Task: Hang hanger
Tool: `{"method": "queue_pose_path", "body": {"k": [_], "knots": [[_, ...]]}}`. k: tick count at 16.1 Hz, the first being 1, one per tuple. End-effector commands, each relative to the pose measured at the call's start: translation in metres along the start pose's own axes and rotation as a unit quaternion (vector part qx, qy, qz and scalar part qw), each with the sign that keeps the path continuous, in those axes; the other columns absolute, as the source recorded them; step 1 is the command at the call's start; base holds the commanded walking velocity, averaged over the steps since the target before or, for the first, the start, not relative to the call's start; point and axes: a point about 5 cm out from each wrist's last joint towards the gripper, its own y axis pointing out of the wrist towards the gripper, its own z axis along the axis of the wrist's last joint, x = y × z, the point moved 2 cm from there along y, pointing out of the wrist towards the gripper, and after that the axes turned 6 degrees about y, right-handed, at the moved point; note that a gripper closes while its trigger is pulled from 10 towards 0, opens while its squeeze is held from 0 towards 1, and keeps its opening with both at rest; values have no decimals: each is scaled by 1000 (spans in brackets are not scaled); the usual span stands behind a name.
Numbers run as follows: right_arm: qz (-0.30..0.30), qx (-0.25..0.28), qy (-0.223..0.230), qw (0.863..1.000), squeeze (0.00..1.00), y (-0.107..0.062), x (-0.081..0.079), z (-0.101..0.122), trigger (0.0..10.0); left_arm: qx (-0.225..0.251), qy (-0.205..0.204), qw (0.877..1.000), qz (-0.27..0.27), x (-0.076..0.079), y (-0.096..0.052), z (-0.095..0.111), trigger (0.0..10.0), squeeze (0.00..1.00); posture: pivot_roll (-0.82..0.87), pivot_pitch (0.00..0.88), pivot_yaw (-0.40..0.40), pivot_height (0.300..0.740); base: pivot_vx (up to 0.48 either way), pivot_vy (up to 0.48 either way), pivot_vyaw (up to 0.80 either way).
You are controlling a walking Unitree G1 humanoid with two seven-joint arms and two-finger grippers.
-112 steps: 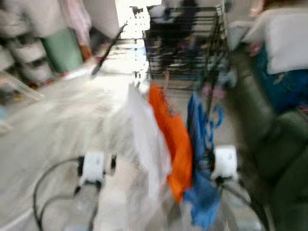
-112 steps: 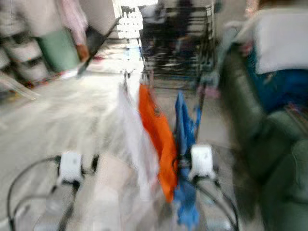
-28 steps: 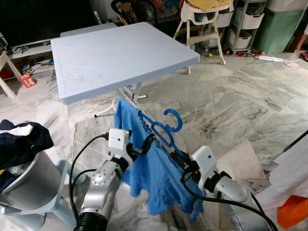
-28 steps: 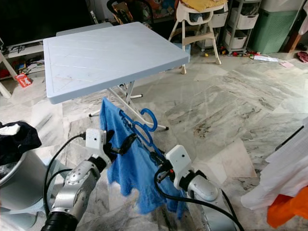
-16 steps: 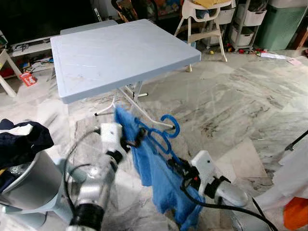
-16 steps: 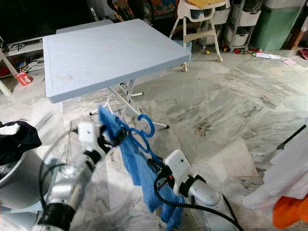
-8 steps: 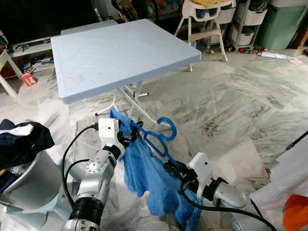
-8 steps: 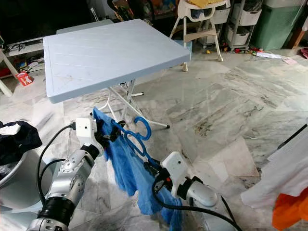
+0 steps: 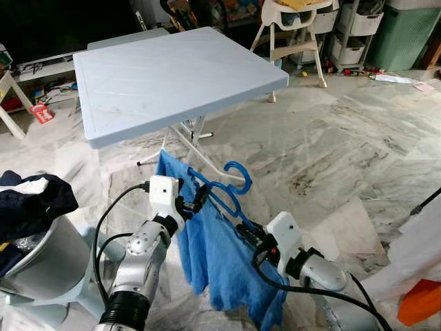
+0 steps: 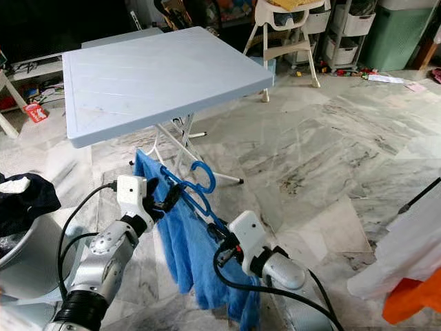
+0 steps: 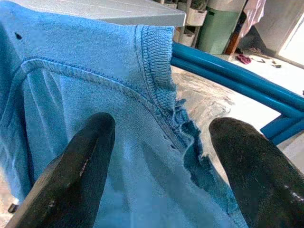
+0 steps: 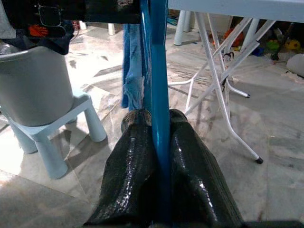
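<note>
A blue plastic hanger (image 9: 222, 192) carries a blue knitted shirt (image 9: 222, 262) in front of me, hook (image 9: 238, 175) pointing up toward the table. My right gripper (image 9: 245, 231) is shut on the hanger's lower bar; the right wrist view shows both fingers (image 12: 135, 161) pressed against the blue bar (image 12: 158, 71). My left gripper (image 9: 198, 198) is at the hanger's upper end, open. In the left wrist view its fingers (image 11: 80, 161) stand wide apart around the shirt's ribbed collar (image 11: 156, 61), with the hanger bars (image 11: 228, 76) just behind.
A light-blue folding table (image 9: 172, 69) stands directly ahead on white legs. At my left, a grey tub (image 9: 38, 262) of dark clothes rests on a small stool. White and orange garments (image 9: 420, 255) hang at the right edge. A high chair (image 9: 296, 21) stands behind, on marble floor.
The left arm has settled after a fast blurred swing and now sits higher and closer to the hanger. The right gripper has kept its hold and risen a little.
</note>
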Motion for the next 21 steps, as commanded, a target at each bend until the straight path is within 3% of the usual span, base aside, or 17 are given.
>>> {"method": "queue_pose_path", "body": {"k": [1,4,5,6,7,13,14,15,16,17,18,19,21], "knots": [[-2,30,-13,999,0,6,0,17,10000,-12,9,1000,-5,0,-2,-4,10000,0,-104,0,98,740,0,0,0],[1,28,-14,999,0,5,0,16,10000,-16,11,1000,10,-10,-2,-4,10000,0,-105,0,98,740,0,0,0],[2,27,-14,1000,0,4,1,15,10000,-18,11,1000,15,-13,-1,-4,9529,0,-107,0,100,740,0,0,0],[-1,25,-14,1000,0,3,2,14,10000,-15,12,999,26,-19,-1,-2,3922,0,-110,0,104,740,0,0,0],[-8,24,-15,1000,0,2,4,14,10000,-14,12,999,29,-21,-1,0,0,0,-112,1,107,740,0,0,0],[0,26,-12,1000,0,4,-2,14,10000,-16,12,999,28,-23,2,0,0,0,-115,7,110,740,0,0,0],[2,26,-11,1000,0,4,-3,14,10000,-17,14,999,27,-23,3,0,549,0,-116,7,110,740,0,0,0],[24,29,-7,999,0,2,-7,15,10000,-19,15,999,25,-22,5,0,7490,0,-121,8,112,740,0,0,0],[24,30,-5,999,0,2,-7,15,10000,-20,16,999,25,-22,6,-1,10000,0,-122,8,113,740,0,0,0],[23,29,-5,999,0,2,-7,15,10000,-21,16,999,24,-22,7,0,10000,0,-122,8,114,740,0,0,0],[22,27,-7,999,0,1,-7,13,10000,-20,15,999,24,-22,8,0,8235,0,-125,8,116,740,0,0,0],[22,26,-7,999,0,1,-7,12,10000,-19,14,999,23,-22,8,0,0,0,-127,9,118,740,0,0,0],[24,25,-4,999,0,0,-8,12,10000,-18,10,1000,20,-23,8,0,0,0,-129,9,120,740,0,0,0]]}}
